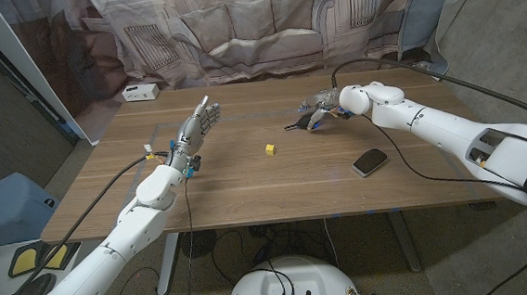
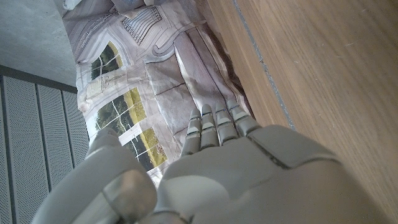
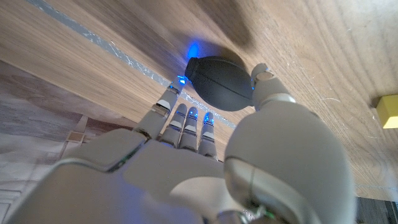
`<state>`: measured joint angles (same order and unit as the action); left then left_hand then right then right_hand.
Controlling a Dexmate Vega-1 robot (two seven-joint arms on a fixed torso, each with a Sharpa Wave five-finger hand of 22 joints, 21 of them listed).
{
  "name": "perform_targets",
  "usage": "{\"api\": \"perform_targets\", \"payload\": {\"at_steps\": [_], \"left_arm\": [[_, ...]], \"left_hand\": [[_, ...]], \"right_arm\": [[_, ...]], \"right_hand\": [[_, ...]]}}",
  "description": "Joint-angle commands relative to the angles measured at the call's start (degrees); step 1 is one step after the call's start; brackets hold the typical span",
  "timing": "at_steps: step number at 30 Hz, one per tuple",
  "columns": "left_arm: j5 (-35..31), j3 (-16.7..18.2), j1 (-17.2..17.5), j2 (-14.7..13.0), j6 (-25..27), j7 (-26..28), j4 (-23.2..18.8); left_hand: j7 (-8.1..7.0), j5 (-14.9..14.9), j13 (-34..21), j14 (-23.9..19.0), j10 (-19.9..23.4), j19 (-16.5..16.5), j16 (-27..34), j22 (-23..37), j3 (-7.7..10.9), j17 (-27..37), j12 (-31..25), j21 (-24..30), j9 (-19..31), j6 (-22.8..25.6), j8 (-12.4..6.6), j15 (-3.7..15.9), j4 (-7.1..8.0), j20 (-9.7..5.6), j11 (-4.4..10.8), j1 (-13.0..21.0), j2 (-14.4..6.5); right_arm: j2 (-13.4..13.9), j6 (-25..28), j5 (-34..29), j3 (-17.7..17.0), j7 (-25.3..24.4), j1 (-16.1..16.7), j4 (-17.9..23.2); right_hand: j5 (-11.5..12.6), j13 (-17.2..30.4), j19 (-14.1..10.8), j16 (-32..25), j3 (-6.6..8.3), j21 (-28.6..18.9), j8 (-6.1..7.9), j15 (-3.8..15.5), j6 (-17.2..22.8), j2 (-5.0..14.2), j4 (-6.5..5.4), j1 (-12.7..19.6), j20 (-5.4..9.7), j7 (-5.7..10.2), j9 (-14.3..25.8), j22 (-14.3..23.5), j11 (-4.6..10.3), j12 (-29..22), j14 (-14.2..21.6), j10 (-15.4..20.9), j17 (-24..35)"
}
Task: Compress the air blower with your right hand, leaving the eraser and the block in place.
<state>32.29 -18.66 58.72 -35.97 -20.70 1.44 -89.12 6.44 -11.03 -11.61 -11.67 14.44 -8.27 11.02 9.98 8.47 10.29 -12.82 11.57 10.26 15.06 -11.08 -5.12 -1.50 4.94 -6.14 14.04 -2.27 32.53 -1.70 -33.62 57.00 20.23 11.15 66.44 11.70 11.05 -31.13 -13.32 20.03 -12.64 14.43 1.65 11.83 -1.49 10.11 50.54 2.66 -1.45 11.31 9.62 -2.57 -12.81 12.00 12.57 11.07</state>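
Two arms reaching in over a wooden table [image 1: 248, 190] from the near corners. Nearest on the right side, a flat dark eraser [image 1: 370, 162] with a pale rim, lying on the wood beside a black cable [image 1: 413, 160] that trails along the right arm. On the left, the left hand [image 1: 193, 134] held up on its edge, fingers straight and a little apart, nothing in it; same hand [image 2: 249, 180] seen from the wrist camera with fingertips [image 2: 214, 121] pointing toward the printed backdrop. Around mid-table, a small yellow block [image 1: 269, 149] alone on the wood, well apart from the eraser and between the two hands; also caught at the margin of the right wrist view [image 3: 388, 111]. Farther back on the right, the right hand [image 1: 321, 112] part open around the black air blower [image 1: 310, 120], its thin nozzle poking out toward the block. From the right wrist camera, fingers [image 3: 186, 121] on one side of the rounded black bulb [image 3: 221, 83] and the thumb on the other, bulb resting on the table, blue light glowing at the fingertips; hand [image 3: 205, 162] not yet gripping the blower. Beyond, a small white box [image 1: 140, 92] near the far left corner, then a wrinkled backdrop [image 1: 255, 27] printed with a sofa hanging behind the table.
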Motion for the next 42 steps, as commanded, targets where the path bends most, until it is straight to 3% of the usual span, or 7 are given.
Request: {"api": "perform_targets", "payload": {"at_steps": [1, 5, 13, 16, 23, 33, 42], "left_arm": [[0.1, -0.2, -0.2, 0.1, 0.1, -0.2, 0.2], [0.1, -0.2, -0.1, 0.1, 0.3, 0.0, 0.1], [0.0, -0.1, 0.0, -0.1, 0.3, 0.0, -0.1], [0.1, -0.1, 0.0, -0.2, 0.3, -0.1, -0.2], [0.1, -0.2, 0.0, 0.0, 0.3, 0.0, -0.1], [0.4, -0.3, -0.2, 0.2, 0.1, -0.5, 0.6], [0.5, -0.5, -0.6, 0.4, 0.3, -0.7, 0.9]], "left_hand": [[-0.01, 0.1, -0.1, -0.3, 0.6, -0.6, -0.1, 0.3, 0.17, 0.1, 0.0, -0.2, 0.2, 0.2, -0.29, 0.02, -0.21, 0.24, -0.03, 0.1, -0.6], [-0.05, 0.1, -0.1, -0.3, 0.7, -0.6, -0.1, 0.3, 0.16, 0.1, -0.1, -0.2, 0.2, 0.3, -0.28, 0.05, -0.23, 0.24, -0.11, 0.1, -0.6], [-0.05, 0.1, -0.1, -0.4, 0.8, -0.6, -0.1, 0.3, 0.14, 0.1, -0.1, -0.2, 0.2, 0.3, -0.23, 0.13, -0.27, 0.28, -0.05, 0.1, -0.6], [-0.06, 0.1, -0.1, -0.4, 0.8, -0.6, -0.1, 0.3, 0.14, 0.1, -0.1, -0.2, 0.2, 0.4, -0.24, 0.14, -0.28, 0.3, -0.06, 0.1, -0.6], [-0.03, 0.1, -0.1, -0.5, 0.9, -0.6, -0.1, 0.3, 0.13, 0.1, -0.1, -0.2, 0.2, 0.4, -0.22, 0.16, -0.32, 0.28, 0.02, 0.0, -0.7], [0.04, 0.1, -0.1, -0.6, 0.9, -0.6, -0.1, 0.3, 0.13, 0.1, 0.0, -0.2, 0.2, 0.6, -0.22, 0.15, -0.37, 0.15, 0.06, 0.0, -0.7], [0.05, 0.1, -0.1, -0.5, 1.0, -0.7, -0.1, 0.3, 0.14, 0.1, 0.0, -0.2, 0.2, 0.7, -0.18, 0.18, -0.43, 0.09, 0.08, 0.0, -0.7]], "right_arm": [[-0.5, -0.4, 0.5, 0.9, -1.1, -0.3, -1.7], [-0.5, -0.5, 0.8, 0.8, -1.4, -0.2, -1.7], [-0.4, -0.5, 0.3, 1.2, -2.8, 0.0, -1.5], [-0.5, -0.4, 0.2, 1.2, -2.9, 0.0, -1.6], [-1.3, -0.9, 1.4, 1.2, -3.6, -0.1, -3.8], [-0.7, -1.0, 1.1, 1.1, -6.0, 0.6, -2.9], [-0.1, -0.7, 0.1, 1.0, -7.5, 1.4, -1.5]], "right_hand": [[0.2, 0.2, -0.8, -0.3, 0.41, -0.3, 0.38, 0.11, 1.4, -0.3, -0.3, 1.0, -0.13, 0.16, 0.1, 0.0, -0.02, -0.6, 0.9, 1.7, 0.1], [0.1, 0.2, -0.8, -0.5, 0.15, 0.1, 0.8, 0.1, 3.2, -0.31, -0.63, 1.2, -0.04, 0.42, 0.1, 0.0, 0.48, -0.9, 1.6, 3.3, 0.2], [0.0, 0.2, -4.5, -1.9, -0.25, -0.1, 1.59, 1.47, 7.6, 0.29, -0.97, 2.5, 0.65, 1.26, 0.1, 0.0, 1.54, -1.4, 6.0, 7.7, 0.6], [0.0, 0.2, -6.8, -2.8, -0.38, -0.4, 1.73, 2.52, 9.2, 0.65, -0.92, 3.4, 1.44, 1.75, 0.1, 0.1, 2.67, -1.5, 8.4, 9.5, 0.8], [-0.1, 0.2, -9.6, -4.1, -0.49, -0.9, 2.04, 3.12, 11.2, 1.24, -0.86, 4.6, 2.15, 2.04, 0.1, 0.1, 2.98, -1.5, 11.5, 11.6, 1.1], [-0.4, 0.2, -14.6, -6.1, -0.85, -1.8, 2.71, 4.29, 15.3, 1.91, -0.69, 7.1, 3.2, 2.78, 0.1, 0.2, 4.03, -1.7, 15.7, 15.5, 1.8], [-0.6, 0.2, -16.2, -7.4, -1.33, -1.9, 3.41, 5.0, 18.5, 2.39, -0.95, 7.8, 3.33, 4.12, 0.1, 0.2, 4.82, -2.0, 18.0, 18.2, 2.3]]}}
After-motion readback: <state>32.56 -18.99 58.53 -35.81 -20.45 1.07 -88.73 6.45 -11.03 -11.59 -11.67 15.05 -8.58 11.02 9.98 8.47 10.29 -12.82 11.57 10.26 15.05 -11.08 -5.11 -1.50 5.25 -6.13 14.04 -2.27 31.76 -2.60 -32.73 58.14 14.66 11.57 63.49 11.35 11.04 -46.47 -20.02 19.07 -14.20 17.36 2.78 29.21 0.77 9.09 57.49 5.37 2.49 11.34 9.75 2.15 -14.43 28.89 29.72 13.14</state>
